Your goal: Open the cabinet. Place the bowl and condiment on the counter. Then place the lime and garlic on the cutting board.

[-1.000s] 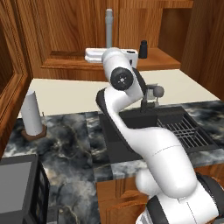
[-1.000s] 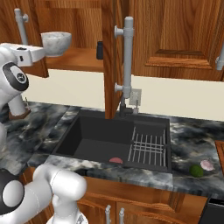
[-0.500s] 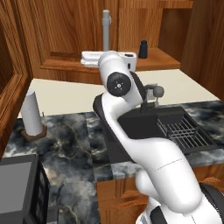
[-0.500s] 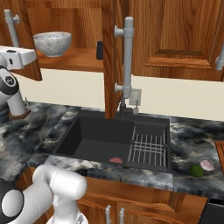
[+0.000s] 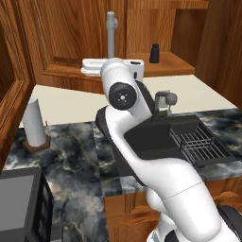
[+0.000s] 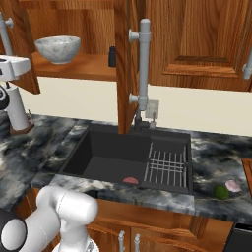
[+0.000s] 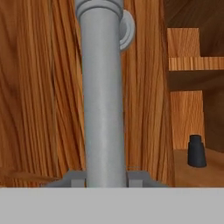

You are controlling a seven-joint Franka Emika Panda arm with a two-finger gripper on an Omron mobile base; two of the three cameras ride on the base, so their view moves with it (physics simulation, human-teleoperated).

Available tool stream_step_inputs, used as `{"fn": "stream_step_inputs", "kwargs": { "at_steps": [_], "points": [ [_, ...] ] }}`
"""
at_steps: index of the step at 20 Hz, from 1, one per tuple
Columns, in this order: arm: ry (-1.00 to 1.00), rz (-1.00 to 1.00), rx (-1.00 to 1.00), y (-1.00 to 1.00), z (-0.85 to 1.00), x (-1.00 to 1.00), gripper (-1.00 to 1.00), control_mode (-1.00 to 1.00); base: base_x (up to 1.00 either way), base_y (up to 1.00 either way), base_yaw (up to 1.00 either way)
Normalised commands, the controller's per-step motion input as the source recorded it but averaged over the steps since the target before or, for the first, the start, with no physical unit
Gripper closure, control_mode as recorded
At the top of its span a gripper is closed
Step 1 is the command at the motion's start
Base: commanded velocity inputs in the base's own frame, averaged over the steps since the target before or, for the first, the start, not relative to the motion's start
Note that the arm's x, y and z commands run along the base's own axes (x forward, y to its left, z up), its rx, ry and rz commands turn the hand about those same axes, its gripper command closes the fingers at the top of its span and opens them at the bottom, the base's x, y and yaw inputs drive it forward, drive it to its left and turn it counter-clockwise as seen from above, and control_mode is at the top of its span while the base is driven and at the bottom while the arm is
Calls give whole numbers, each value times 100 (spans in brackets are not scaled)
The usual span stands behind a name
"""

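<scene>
My gripper (image 7: 106, 179) is shut on the long grey bar handle (image 7: 101, 92) of the cabinet's left door (image 5: 71, 33), one fingertip (image 7: 73, 178) on each side of the bar. That door stands swung out. The right door (image 6: 123, 59) also stands open, edge-on. On the shelf inside sit the pale grey bowl (image 6: 59, 48) and the small black condiment bottle (image 6: 112, 56), which is also in the hand view (image 7: 196, 151). The lime (image 6: 221, 192) and the garlic (image 6: 232, 185) lie on the marbled counter (image 6: 206, 162) right of the sink. A corner of the cutting board (image 6: 247, 170) shows at the far right.
A dark sink (image 6: 113, 157) with a wire rack (image 6: 166, 167) is set into the counter, a faucet (image 5: 163, 101) behind it. A white paper-towel roll (image 5: 34, 123) stands at the left wall. A dark appliance (image 5: 19, 203) sits at the near left corner.
My hand has swung left with the handle in it, and the left door has opened wider. More of the bowl and shelf shows now.
</scene>
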Motion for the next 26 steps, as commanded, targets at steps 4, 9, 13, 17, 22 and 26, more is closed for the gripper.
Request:
{"fn": "stream_step_inputs", "kwargs": {
  "at_steps": [4,9,13,17,22,26],
  "points": [
    [1,0,-1,12,0,-3,-100,-100,0,0,0],
    [-1,1,1,0,0,-38,-100,-100,0,0,0],
    [-2,0,1,0,0,-76,-100,-100,0,0,0],
    [0,0,8,-8,3,-75,-100,-100,0,0,0],
    [0,0,15,-27,13,-73,-100,-100,0,0,0],
    [0,1,18,-39,19,-68,-100,-100,0,0,0]
  ]
}}
